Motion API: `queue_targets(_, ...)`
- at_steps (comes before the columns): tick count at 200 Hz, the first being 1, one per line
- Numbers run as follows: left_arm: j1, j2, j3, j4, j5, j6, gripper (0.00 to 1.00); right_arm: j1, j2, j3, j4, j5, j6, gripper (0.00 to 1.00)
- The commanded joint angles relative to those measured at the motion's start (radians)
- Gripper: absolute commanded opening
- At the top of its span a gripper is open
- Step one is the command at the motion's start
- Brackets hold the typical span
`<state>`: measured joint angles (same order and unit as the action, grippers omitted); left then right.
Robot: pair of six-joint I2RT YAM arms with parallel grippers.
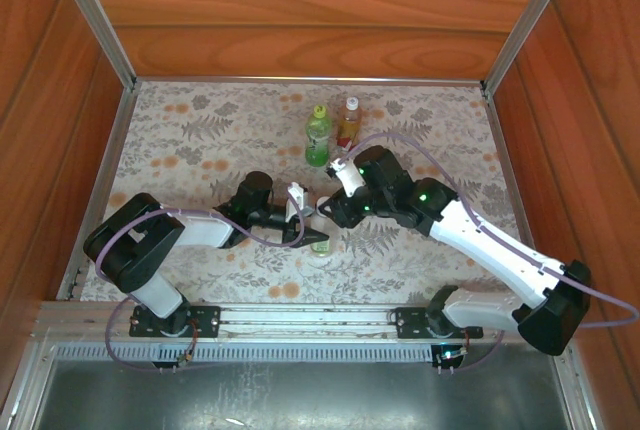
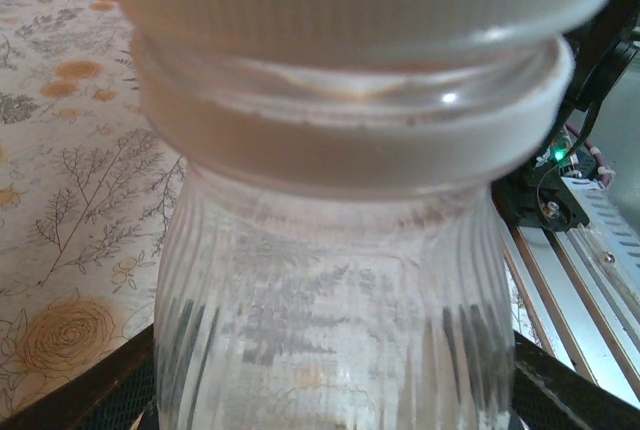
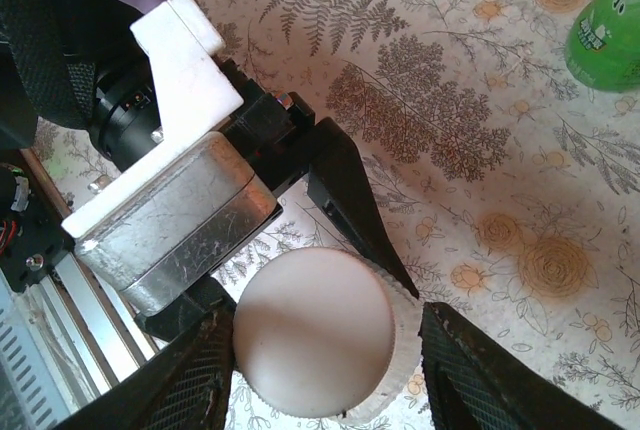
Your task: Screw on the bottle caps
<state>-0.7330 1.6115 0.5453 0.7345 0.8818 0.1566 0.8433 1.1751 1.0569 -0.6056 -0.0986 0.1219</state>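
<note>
Screwing the cap [image 3: 312,328] onto the clear bottle [image 2: 330,320] is the step in hand, as I judge it. The bottle stands at the centre of the top view, and my left gripper [image 2: 330,405] is clamped round its ribbed body below the neck ring, holding it upright. My right gripper [image 3: 325,378] hangs over it, a finger on either side of the white cap at the bottom of its wrist view; whether they pinch the cap or stand just off its rim I cannot tell. The cap sits on the neck. Next I would need a firm pinch and a turn of the right wrist while the left braces. The green bottle [image 1: 318,135] and amber bottle [image 1: 348,122], upper centre, look capped.
</note>
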Motion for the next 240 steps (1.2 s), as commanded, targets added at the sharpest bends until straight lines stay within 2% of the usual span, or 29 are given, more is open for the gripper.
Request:
queue_targets(1, -0.001, 0.022, -0.004, -0.094, 0.015, -0.002, 0.65, -0.01, -0.034, -0.003, -0.012, 0.013, 0.015, 0.57)
queue_targets(32, -0.001, 0.02, -0.004, -0.095, 0.015, -0.001, 0.65, -0.013, -0.069, -0.005, 0.009, 0.005, 0.028, 0.67)
queue_targets(60, -0.001, 0.017, -0.005, -0.094, 0.015, 0.0, 0.65, -0.021, -0.054, -0.001, 0.033, -0.007, 0.048, 0.68)
queue_targets(96, -0.001, 0.011, -0.008, -0.096, 0.011, 0.001, 0.65, -0.03, -0.019, -0.013, 0.01, 0.001, 0.039, 0.53)
queue_targets(143, -0.001, 0.01, -0.007, -0.098, 0.015, 0.002, 0.65, -0.033, -0.032, -0.041, 0.002, -0.027, 0.042, 0.48)
queue_targets(184, -0.002, 0.007, -0.007, -0.099, 0.017, 0.003, 0.65, -0.033, -0.017, -0.027, 0.01, -0.036, 0.062, 0.38)
queue_targets(212, -0.001, 0.005, -0.008, -0.099, 0.015, 0.005, 0.65, -0.033, 0.01, -0.026, 0.002, -0.052, 0.071, 0.36)
queue_targets(240, 0.001, 0.004, -0.008, -0.099, 0.012, 0.01, 0.65, -0.033, -0.011, -0.045, -0.013, -0.079, 0.085, 0.28)
